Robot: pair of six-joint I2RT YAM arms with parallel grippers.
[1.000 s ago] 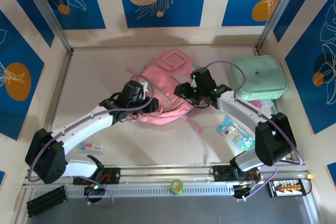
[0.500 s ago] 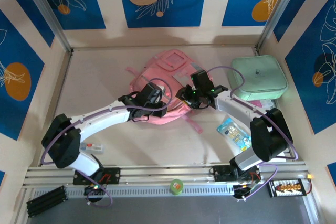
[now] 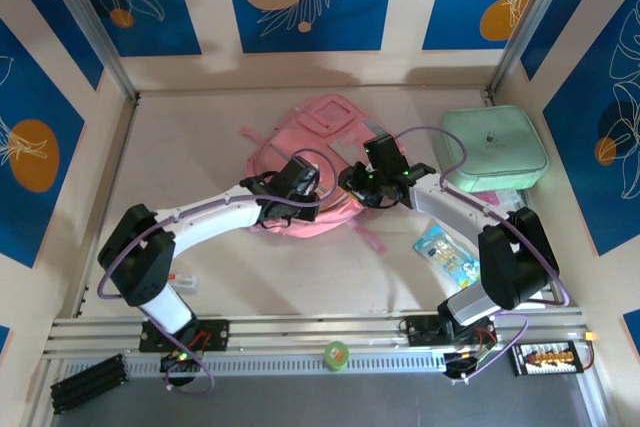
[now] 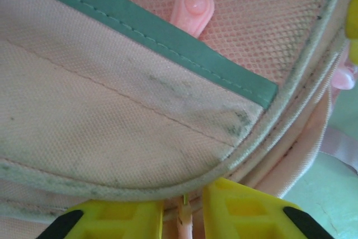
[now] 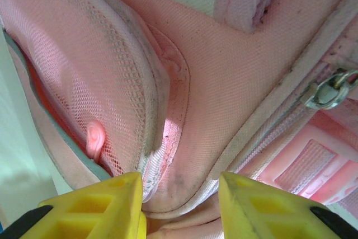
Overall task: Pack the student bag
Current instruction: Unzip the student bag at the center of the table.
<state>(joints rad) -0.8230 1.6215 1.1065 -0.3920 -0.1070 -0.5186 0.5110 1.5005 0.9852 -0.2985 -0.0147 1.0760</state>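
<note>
Grubby pink student bag [image 3: 320,132]: right gripper [image 5: 180,205] is open around its rim fabric, left gripper [image 4: 183,201] slightly spread around a pink tab [image 4: 185,228].

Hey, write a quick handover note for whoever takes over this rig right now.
Left hand: fingers nearly together around a thin pink tab at the near edge of the student bag; grip unclear.
Right hand: open around a fold of the bag's edge.
Bag lies on the table; mint case and blue packet sit outside, to its right.
Done: nothing visibly packed.
Left: open bag, load items.
</note>
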